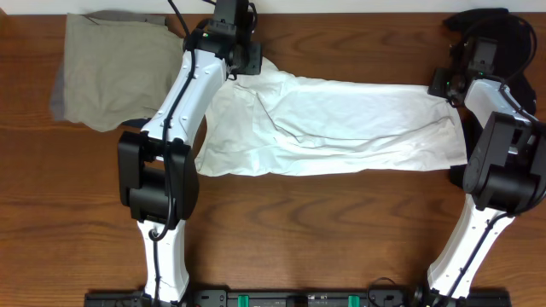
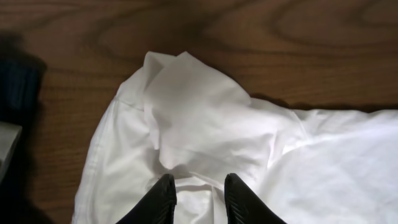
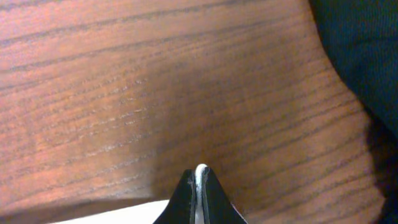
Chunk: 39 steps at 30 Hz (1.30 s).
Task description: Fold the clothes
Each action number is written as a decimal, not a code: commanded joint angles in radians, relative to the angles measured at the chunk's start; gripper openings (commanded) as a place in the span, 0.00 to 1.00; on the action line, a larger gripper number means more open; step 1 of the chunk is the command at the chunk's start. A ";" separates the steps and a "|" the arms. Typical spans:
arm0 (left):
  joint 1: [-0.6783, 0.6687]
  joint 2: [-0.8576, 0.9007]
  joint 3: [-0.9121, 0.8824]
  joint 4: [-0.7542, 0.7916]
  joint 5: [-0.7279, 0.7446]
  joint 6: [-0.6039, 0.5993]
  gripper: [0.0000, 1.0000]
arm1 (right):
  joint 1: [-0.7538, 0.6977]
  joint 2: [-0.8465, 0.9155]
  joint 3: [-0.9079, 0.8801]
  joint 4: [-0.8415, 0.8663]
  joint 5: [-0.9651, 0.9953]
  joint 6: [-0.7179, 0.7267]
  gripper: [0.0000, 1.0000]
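You see the white T-shirt (image 1: 341,128) spread across the table (image 1: 341,222). Your left tool (image 2: 199,194) stands parted over its bunched corner; your right tool (image 3: 200,193) pinches a thin edge of the cloth at the other end.

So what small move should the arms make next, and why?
Probably carry just the right end toward the near edge. The right gripper is pinched on the white shirt, the left gripper is still open above the fabric, and the shirt lies stretched between them.
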 commanded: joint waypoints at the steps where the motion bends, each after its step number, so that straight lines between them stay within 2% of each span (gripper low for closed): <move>1: 0.000 0.005 0.003 -0.021 0.003 -0.002 0.29 | 0.003 -0.033 0.018 -0.041 0.003 0.006 0.01; 12: 0.028 0.004 0.003 -0.155 0.003 -0.002 0.28 | -0.002 -0.283 0.058 -0.373 -0.026 -0.002 0.01; 21: 0.063 0.004 0.003 -0.259 0.003 0.003 0.27 | -0.002 -0.318 0.033 -0.692 -0.050 0.017 0.01; 26: 0.067 0.004 0.003 -0.262 0.007 0.007 0.27 | -0.008 -0.309 -0.030 -0.702 -0.004 0.026 0.01; 31: 0.065 0.004 0.003 -0.254 0.092 0.071 0.27 | -0.029 -0.298 -0.096 -0.679 -0.004 0.025 0.05; 32: 0.065 0.004 0.003 -0.250 0.093 0.071 0.27 | -0.031 -0.298 -0.106 -0.673 -0.004 0.025 0.10; 33: 0.065 0.004 0.003 -0.242 0.093 0.070 0.27 | -0.034 -0.298 -0.112 -0.669 -0.004 0.025 0.24; 34: 0.064 0.004 0.003 -0.233 0.094 0.070 0.27 | -0.037 -0.298 -0.113 -0.669 -0.004 0.024 0.51; 35: 0.063 0.004 0.003 -0.222 0.097 0.070 0.27 | -0.037 -0.298 -0.113 -0.669 -0.004 0.024 0.68; 37: 0.058 0.004 0.003 -0.187 0.101 0.070 0.28 | -0.037 -0.298 -0.112 -0.669 -0.004 0.024 0.80; 39: 0.048 0.004 0.003 -0.143 0.101 0.070 0.28 | -0.037 -0.298 -0.111 -0.669 -0.006 0.024 0.84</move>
